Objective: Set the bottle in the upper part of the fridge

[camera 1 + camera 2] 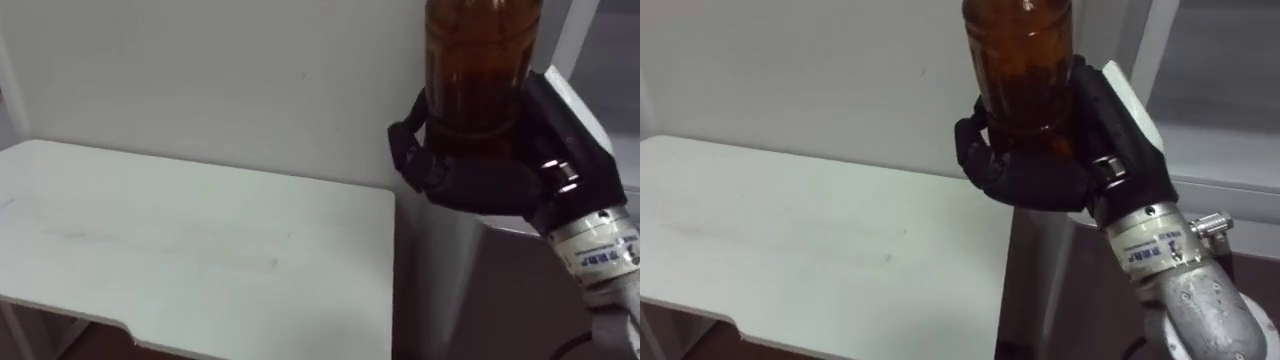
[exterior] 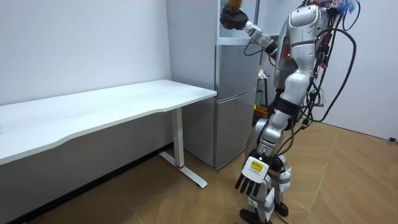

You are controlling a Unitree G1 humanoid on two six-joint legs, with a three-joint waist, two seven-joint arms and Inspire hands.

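A brown bottle [image 1: 480, 70] is held upright and raised high, its top cut off by the picture's edge. My right hand [image 1: 480, 182] is shut round the bottle's lower part, dark fingers wrapped around it. In the room view the bottle [image 2: 234, 5] and right hand [image 2: 235, 20] are up at the top section of the grey fridge [image 2: 236, 99], at its left front corner. I stand right in front of the fridge. My left hand [image 2: 251, 178] hangs low beside my leg, its fingers straight and holding nothing.
A long white table [image 1: 200, 250] stands against the wall to the left of the fridge, its corner close to the fridge's side [image 1: 460, 300]. A white frame edge [image 1: 1148, 60] and a pale shelf [image 1: 1230, 165] show behind the hand. Wooden floor [image 2: 186, 205] lies open below.
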